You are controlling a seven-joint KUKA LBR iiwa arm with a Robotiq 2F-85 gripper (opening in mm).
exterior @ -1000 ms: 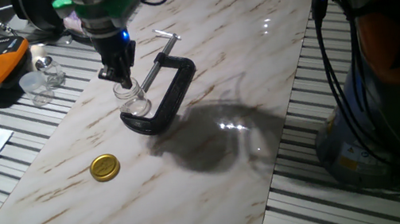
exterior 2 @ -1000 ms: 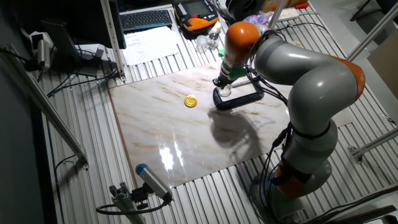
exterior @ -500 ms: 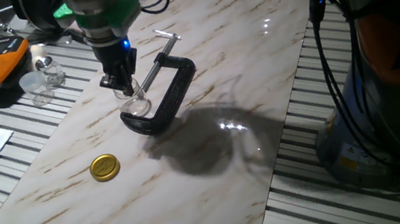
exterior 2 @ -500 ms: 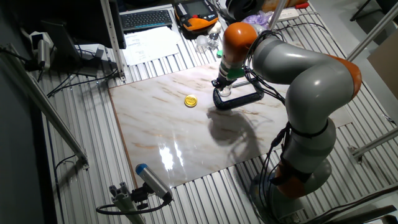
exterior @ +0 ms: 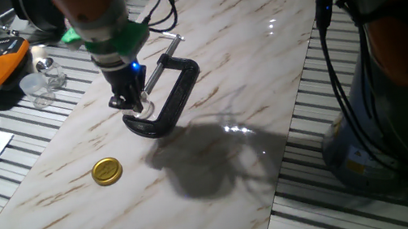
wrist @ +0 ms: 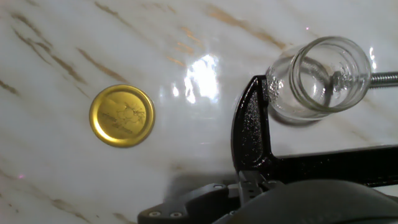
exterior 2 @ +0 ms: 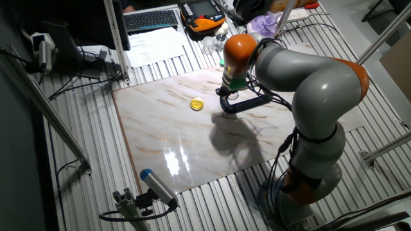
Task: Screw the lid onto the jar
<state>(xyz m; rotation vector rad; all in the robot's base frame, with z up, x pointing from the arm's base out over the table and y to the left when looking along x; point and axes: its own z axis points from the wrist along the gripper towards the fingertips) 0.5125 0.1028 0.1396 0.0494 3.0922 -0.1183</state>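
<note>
Black C-clamp (exterior: 171, 95) is lying directly under the gripper (exterior: 130, 103), its frame filling the near edge of the hand view. Finger state: closed. The jar (wrist: 319, 76) is standing open-mouthed just beyond, against the clamp's jaw. The lid (wrist: 122, 115) is lying flat on the marble tabletop (exterior: 226, 201), farther off, apart from both.

Bright light from above makes white shiny spots on the marble table (exterior: 201, 41). The arm (exterior 2: 308, 70) throws a soft dark shadow there. The moving gripper (exterior: 130, 101) looks a bit blurry.
</note>
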